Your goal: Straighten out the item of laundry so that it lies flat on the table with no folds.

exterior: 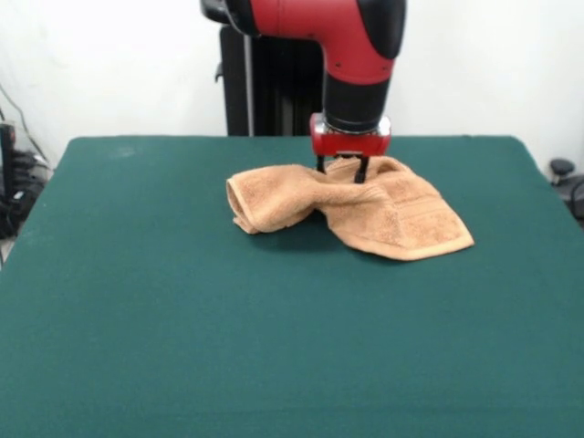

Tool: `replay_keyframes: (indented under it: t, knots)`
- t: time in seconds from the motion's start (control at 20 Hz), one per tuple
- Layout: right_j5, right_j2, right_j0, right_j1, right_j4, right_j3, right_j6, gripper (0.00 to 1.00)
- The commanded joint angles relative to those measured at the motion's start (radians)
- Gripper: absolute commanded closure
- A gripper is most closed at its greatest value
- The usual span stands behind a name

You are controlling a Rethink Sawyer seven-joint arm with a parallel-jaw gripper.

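The item of laundry (365, 214), an orange-tan terry towel, lies crumpled at the far middle of the green table (274, 347). Its left part is bunched into a rolled fold, and its right part spreads flatter towards a near-right corner with a woven band. My gripper (342, 171) comes straight down onto the towel's far edge. Its two dark fingers (362, 172) stand on either side of a raised ridge of cloth that lies unpinched between them, and the folds run towards that spot.
The table's green cloth stretches wide on every side of the towel but the far one. Cables and dark equipment sit off the table's left edge (14, 182). A dark object (564, 173) is beyond the right edge.
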Motion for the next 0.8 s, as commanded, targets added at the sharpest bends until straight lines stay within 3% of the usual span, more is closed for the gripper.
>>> replay_keyframes:
  t: [0.05, 0.3, 0.8]
  knots:
    - [0.047, 0.111, -0.002, -0.063, 0.006, 0.05, 0.11, 0.0]
    - [0.14, 0.118, -0.015, -0.158, 0.02, 0.078, 0.087, 0.0]
    - [0.249, 0.129, -0.043, -0.26, 0.027, 0.1, 0.057, 0.0]
